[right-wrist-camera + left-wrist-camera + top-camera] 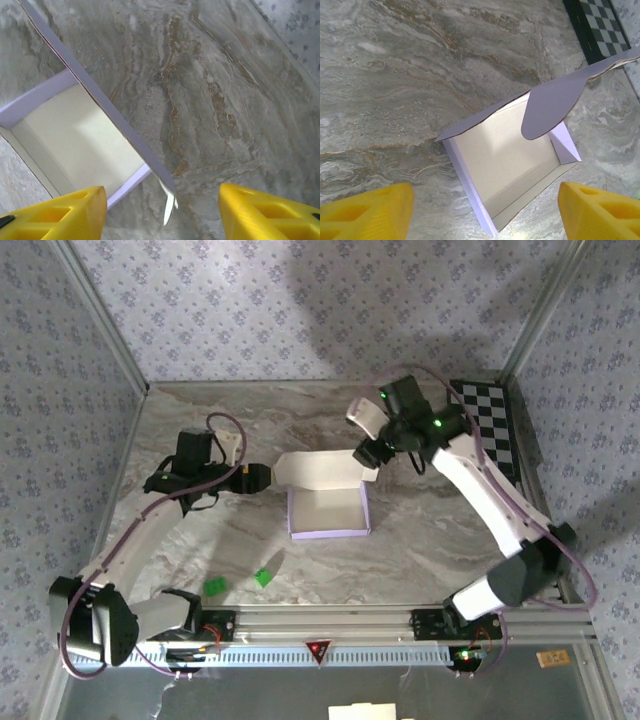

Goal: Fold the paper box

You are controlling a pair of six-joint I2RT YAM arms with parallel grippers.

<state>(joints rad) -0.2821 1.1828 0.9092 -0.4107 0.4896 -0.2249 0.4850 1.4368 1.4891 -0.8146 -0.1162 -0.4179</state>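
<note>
Marbled grey surface [250, 420] carries the left gripper [260, 478] on the left, its yellow fingers [370, 215] spread with nothing between them, just beside the paper box [328, 512]. That box sits mid-surface, a shallow pale-lilac tray open upward with its lid flap [315, 470] standing along the far side, and two green bits [215, 587] lie nearer the arm bases. At the lid's right end hangs the right gripper [370, 454], its fingers [270, 212] spread either side of the thin edge without pinching it, a checkerboard [492, 425] beyond.
</note>
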